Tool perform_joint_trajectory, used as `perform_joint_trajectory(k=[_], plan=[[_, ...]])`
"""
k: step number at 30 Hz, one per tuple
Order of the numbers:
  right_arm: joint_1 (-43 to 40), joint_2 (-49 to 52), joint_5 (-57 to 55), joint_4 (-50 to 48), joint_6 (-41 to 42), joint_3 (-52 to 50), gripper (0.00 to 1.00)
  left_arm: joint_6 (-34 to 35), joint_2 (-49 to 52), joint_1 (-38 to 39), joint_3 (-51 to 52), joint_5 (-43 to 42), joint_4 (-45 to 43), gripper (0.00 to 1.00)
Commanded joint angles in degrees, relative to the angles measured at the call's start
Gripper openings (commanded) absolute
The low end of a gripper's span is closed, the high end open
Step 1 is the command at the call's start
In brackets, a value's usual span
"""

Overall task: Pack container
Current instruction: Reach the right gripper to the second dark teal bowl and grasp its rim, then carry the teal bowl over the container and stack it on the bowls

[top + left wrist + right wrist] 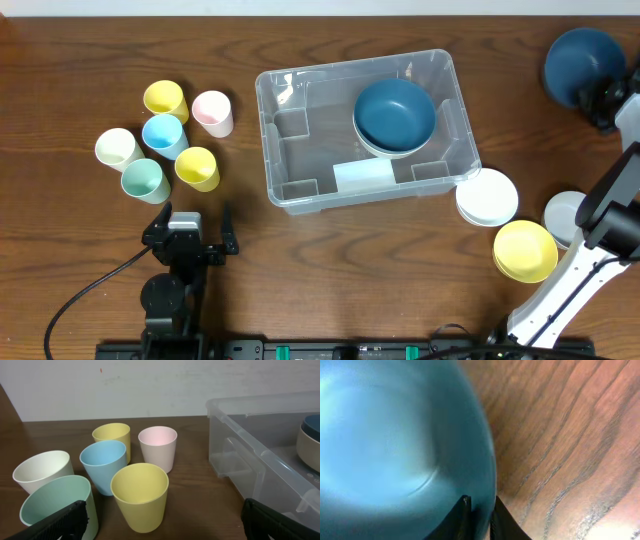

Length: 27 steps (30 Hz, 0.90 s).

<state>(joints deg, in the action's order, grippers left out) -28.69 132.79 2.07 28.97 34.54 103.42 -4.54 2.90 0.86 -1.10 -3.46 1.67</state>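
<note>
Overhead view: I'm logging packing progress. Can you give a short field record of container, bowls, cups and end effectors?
container: clear bin, table centre
inside: packed blue bowl nested on a pale bowl
right end effector: closing on rim of blue bowl, far right
left end effector: open, near six cups
unpacked: white bowls, yellow bowl, right of bin

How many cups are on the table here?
6, all left of the container: back yellow cup, pink cup, blue cup, white cup, green cup, front yellow cup. None seems hidden.

Six cups (165,133); one container (320,130); at least six bowls (395,112).
</note>
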Motion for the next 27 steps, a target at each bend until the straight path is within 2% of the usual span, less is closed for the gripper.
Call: perform_joint_trajectory(k=[1,7,10,17,21,27], plan=[[0.26,1.27,-0.15,0.11,0.07,-0.17,0.09,-0.15,0.02,0.04,0.83,-0.07,2.16,0.98],[0.24,1.25,-0.15,-0.26,-1.42,-0.15,0.06,-0.15,0.02,0.04,0.83,-0.09,2.16,0.98],[0.26,1.25,-0.15,-0.26,-1.66,-0.15,0.01,-0.17,0.02,0.04,0.83,-0.07,2.16,0.98],[0.22,0.83,2.89,0.42,-4.96,-0.13,0.01,-0.15,0.02,0.04,0.83,-0.07,2.16,0.98],[0.22,-2.56,6.71,0.76,-7.39,-0.09,0.01,-0.17,0.02,0.04,0.83,-0.09,2.16,0.98],[0.31,-12.92,12.68,1.92,-11.04,-0.07,0.01,-0.15,0.02,0.04,0.83,-0.09,2.16,0.98]])
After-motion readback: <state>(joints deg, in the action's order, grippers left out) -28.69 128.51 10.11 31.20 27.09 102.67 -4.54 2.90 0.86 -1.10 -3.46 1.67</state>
